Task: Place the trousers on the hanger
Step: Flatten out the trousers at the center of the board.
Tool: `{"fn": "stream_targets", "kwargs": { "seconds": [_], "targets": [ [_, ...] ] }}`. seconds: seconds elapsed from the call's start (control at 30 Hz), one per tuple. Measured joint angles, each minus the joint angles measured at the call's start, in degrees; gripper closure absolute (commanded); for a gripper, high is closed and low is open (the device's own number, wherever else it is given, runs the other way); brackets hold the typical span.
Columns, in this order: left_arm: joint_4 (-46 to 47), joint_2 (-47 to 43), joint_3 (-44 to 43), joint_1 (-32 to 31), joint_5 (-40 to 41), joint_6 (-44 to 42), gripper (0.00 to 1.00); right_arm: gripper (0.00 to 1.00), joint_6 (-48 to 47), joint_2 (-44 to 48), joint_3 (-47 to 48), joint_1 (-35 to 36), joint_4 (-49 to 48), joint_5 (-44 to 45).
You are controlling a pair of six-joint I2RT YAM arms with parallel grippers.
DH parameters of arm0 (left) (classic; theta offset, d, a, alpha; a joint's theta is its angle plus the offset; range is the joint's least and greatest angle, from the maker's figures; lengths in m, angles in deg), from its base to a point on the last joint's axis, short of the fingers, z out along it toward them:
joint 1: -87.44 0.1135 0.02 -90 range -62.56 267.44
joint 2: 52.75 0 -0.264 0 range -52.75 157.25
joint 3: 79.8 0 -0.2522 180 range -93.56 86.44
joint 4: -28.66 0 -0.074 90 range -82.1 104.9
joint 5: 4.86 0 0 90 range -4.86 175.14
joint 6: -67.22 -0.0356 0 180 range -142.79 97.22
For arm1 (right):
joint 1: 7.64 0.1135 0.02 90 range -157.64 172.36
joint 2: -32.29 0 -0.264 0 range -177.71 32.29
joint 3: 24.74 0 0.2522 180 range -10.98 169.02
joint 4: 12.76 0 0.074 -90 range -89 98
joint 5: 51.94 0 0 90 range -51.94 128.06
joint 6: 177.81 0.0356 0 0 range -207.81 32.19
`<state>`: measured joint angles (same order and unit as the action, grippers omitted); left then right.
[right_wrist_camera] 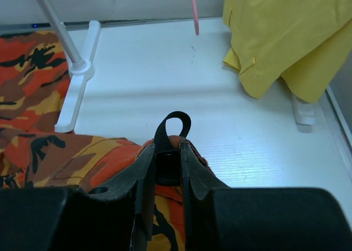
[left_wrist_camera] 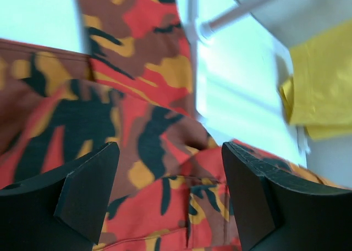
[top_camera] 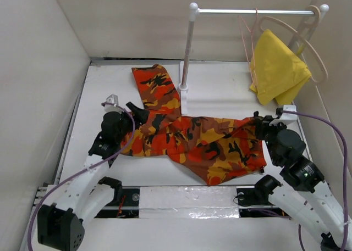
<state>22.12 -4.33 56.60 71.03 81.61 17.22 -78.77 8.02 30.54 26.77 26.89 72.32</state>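
Observation:
The camouflage trousers (top_camera: 192, 138) lie spread across the middle of the table, one leg reaching toward the back left. My left gripper (top_camera: 138, 115) hangs over their left part, fingers wide open, with only printed cloth (left_wrist_camera: 165, 152) seen between them and nothing held. My right gripper (top_camera: 257, 122) sits at the trousers' right end. In the right wrist view, the right gripper (right_wrist_camera: 168, 152) is shut on a black loop (right_wrist_camera: 171, 124) and the orange edge of the trousers. The thin pink wire hanger (top_camera: 248, 39) hangs from the rail at the back right; only its lower tip (right_wrist_camera: 193, 12) shows in the right wrist view.
A white rack stands at the back, with a rail (top_camera: 253, 11), a pole (top_camera: 187, 48) and a base foot (right_wrist_camera: 74, 97). A yellow cloth (top_camera: 278, 67) hangs on a beige wooden hanger (top_camera: 311, 42) at the rail's right end. White walls enclose the table.

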Motion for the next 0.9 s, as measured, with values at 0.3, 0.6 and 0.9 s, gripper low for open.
{"fn": "stream_targets", "kwargs": {
  "seconds": [0.3,0.6,0.9],
  "targets": [
    [-16.52,-13.11,6.84,-0.46,18.08,8.09,0.28,1.0,-0.33,-4.72,0.31,-0.02,-0.48,0.17],
    [-29.81,-10.88,7.32,-7.65,25.27,18.71,0.24,1.0,-1.27,-4.74,0.31,-0.24,-0.9,-1.9],
    [-19.98,1.53,6.23,-5.64,25.44,16.17,0.03,1.0,-1.36,-4.98,0.31,-0.24,-0.92,-3.04]
  ]
}}
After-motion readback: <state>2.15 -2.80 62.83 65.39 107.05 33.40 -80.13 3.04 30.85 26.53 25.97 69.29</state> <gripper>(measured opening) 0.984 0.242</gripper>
